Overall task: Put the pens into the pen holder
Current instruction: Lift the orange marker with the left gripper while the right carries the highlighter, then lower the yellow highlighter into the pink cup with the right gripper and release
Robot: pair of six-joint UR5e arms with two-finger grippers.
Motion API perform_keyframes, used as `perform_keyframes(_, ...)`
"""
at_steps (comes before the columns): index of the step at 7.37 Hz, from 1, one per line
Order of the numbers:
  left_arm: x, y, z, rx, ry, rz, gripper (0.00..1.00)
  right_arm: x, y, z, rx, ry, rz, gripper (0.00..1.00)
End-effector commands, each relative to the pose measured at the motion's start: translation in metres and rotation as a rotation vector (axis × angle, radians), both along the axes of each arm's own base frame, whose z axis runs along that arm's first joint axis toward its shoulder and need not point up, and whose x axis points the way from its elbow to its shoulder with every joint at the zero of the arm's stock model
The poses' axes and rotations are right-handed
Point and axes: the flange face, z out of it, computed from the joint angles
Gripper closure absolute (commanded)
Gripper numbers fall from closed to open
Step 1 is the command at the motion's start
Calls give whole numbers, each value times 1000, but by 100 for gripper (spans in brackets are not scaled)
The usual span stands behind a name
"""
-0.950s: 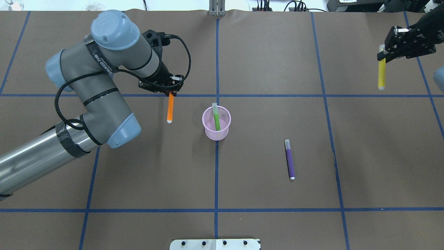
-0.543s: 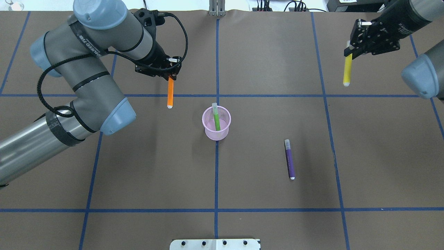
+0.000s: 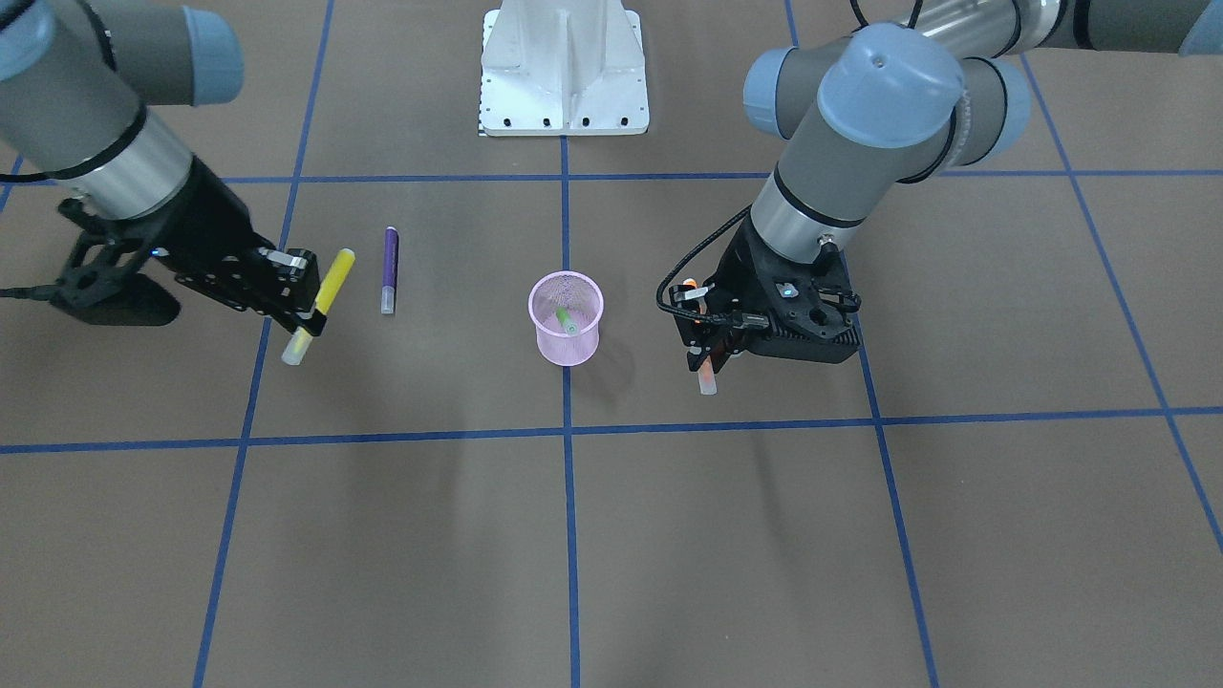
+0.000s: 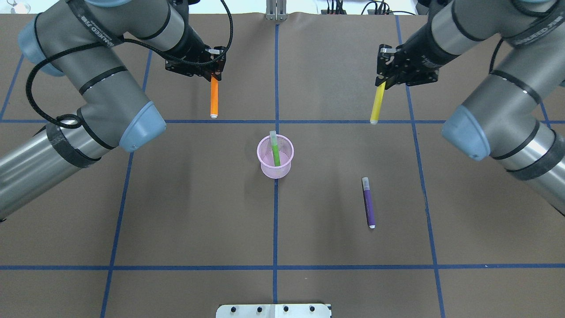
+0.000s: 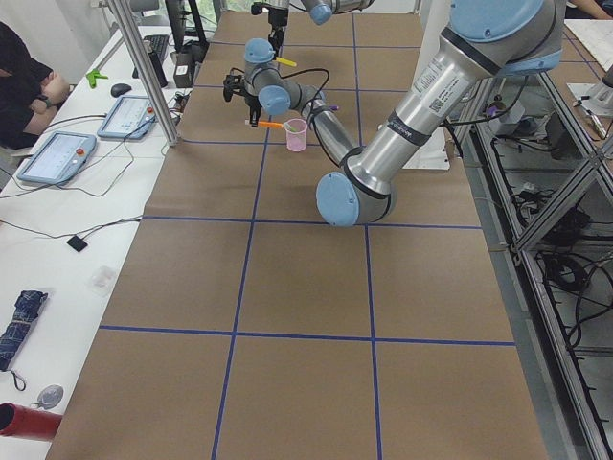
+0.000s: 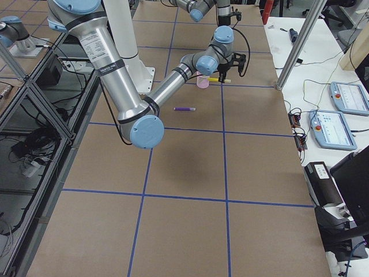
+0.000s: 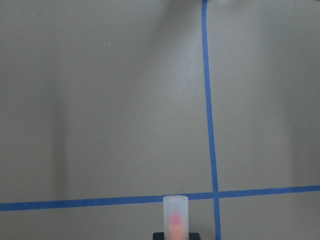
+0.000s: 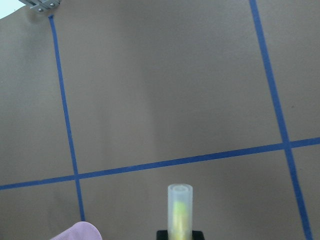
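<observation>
The pink mesh pen holder stands upright at the table's middle with a green pen leaning inside. A purple pen lies flat on the table to its right in the overhead view. My left gripper is shut on an orange pen that hangs point down, beyond and left of the holder. My right gripper is shut on a yellow pen, tilted, beyond and right of the holder.
Blue tape lines divide the brown table into squares. The robot's white base plate sits at the near edge. A person and tablets are at a side table beyond the far edge.
The left gripper carried the orange pen farther from the robot, slightly higher in the overhead view. The right gripper swung the yellow pen well to the left, closer to the holder.
</observation>
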Motion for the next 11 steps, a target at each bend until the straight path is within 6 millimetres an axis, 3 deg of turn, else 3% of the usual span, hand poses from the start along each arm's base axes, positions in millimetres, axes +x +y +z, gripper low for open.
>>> perform_keyframes(1,-14,-7,-2,2,8,-4,100,-61,22,-39,57,23,92,100)
perform_keyframes(4,-14,-7,0,5,6,2,100,-136,66,-70,145,58,258,100)
perform_keyframes(6,-14,-7,1,4,5,2,100,-159,85,-79,203,75,302,100)
perform_keyframes(9,-14,-9,3,0,2,2,100,-199,117,-76,296,132,367,100)
perform_keyframes(11,-13,-10,7,-4,-4,1,100,-216,125,-68,331,174,392,100)
